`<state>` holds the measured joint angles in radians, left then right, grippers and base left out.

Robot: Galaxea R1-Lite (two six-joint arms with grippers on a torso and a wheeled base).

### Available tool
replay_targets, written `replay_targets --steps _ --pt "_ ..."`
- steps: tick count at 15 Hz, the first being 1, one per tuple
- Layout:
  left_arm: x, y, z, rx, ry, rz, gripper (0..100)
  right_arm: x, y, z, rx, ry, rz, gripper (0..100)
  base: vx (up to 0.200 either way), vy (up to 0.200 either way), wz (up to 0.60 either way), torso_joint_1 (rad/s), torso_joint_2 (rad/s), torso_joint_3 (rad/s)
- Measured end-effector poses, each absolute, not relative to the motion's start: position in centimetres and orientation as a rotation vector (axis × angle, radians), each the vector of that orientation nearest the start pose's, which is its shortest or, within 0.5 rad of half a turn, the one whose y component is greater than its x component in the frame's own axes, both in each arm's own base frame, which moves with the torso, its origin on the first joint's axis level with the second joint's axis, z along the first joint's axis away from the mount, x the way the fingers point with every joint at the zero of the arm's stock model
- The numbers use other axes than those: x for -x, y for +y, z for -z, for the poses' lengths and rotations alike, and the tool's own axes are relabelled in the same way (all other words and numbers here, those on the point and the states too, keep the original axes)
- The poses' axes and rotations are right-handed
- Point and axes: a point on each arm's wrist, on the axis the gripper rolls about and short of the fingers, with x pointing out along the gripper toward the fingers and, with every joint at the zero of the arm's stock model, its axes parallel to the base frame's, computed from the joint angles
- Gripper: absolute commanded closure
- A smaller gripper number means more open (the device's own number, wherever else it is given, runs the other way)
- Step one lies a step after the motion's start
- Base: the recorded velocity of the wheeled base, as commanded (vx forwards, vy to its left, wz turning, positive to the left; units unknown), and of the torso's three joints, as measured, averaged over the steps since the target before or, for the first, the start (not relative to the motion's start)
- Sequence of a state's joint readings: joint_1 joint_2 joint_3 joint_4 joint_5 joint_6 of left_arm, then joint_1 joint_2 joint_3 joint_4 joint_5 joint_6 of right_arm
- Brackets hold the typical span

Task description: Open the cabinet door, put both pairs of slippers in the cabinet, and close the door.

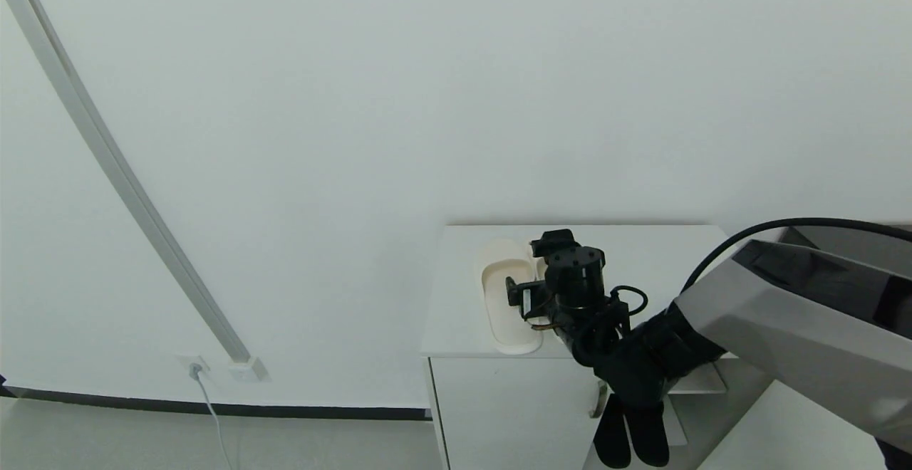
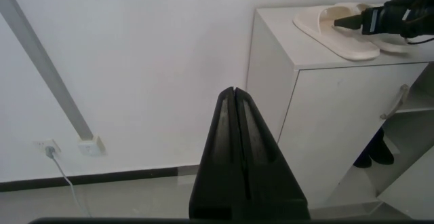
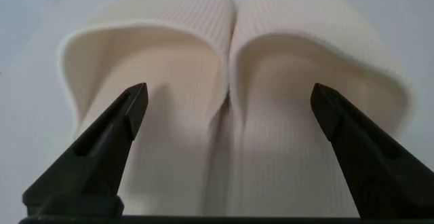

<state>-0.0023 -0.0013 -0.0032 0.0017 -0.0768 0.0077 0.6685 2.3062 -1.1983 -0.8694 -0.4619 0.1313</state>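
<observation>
My right gripper (image 3: pixel 228 91) spread wide around two cream slippers (image 3: pixel 163 68) atop one cabinet (image 1: pixel 499 413), left gripper (image 2: pixel 234 94) pressed together, empty, two black slippers (image 1: pixel 613 441) inside.

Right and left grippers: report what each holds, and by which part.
Nothing is held. The right gripper stands open, its fingers either side of the cream slippers on the cabinet top, not closed on them. The left gripper is shut on nothing.

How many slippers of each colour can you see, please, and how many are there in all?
cream slippers: 2, side by side on top of the cabinet
black slippers: 2, on a shelf inside the open cabinet
Total: 4
</observation>
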Motion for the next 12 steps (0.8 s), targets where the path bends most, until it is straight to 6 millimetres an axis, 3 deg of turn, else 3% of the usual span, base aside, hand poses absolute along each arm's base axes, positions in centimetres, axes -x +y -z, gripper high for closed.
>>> replay_targets --steps 7,8,12 --pt "2.3 -0.2 -7.6 -0.008 -0.003 0.079 100 -38.1 27.9 -8.6 -0.010 0.211 -0.178 0 0.000 0.000 0.00 0.000 0.00 0.000" --pt "2.3 -0.2 -7.6 -0.008 -0.003 0.079 100 -38.2 28.1 -8.4 -0.010 0.213 -0.179 100 0.000 0.000 0.00 0.000 0.00 0.000" --pt "2.3 -0.2 -7.6 -0.008 -0.003 0.080 100 -38.6 28.3 -7.7 -0.008 0.220 -0.178 100 0.000 0.000 0.00 0.000 0.00 0.000"
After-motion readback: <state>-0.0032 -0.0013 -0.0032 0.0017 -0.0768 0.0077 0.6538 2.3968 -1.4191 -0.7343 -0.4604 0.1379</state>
